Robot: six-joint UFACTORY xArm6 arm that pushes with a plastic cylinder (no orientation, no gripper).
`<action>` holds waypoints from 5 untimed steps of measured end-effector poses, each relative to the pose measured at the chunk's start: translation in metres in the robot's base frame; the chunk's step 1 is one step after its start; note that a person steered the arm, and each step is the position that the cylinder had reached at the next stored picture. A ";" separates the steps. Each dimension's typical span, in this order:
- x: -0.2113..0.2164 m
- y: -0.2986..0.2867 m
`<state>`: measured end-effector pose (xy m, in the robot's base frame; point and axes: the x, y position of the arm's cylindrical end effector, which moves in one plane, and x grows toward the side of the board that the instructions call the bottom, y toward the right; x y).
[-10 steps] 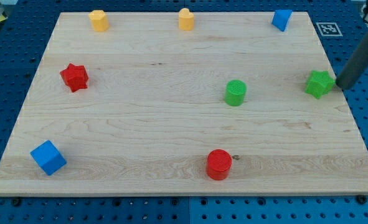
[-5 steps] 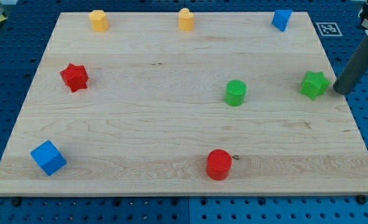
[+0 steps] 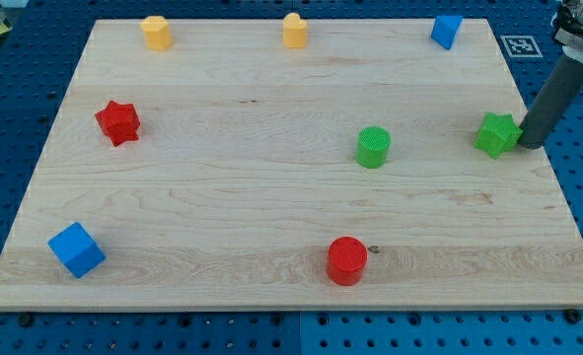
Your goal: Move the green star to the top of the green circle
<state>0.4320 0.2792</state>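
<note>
Camera view: my tip [image 3: 529, 145] rests at the board's right edge, touching or just beside the green star [image 3: 496, 134], which sits immediately to its left.
Tool state: a bare rod with no jaws, so nothing opens or shuts; it grips nothing and can only push.
Step in hand: I judge the push to be just starting, with the star well apart from the green circle [image 3: 373, 147], which lies farther to the tip's left.
Next move: it calls for a push leftward and slightly up the view, so the star ends just above the circle without knocking it.
Materials: pale wooden board [image 3: 222, 187] with visible grain; blocks look like smooth moulded plastic; the rod is dark and smooth.
</note>
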 end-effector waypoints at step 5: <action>0.002 -0.060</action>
<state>0.4337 0.2190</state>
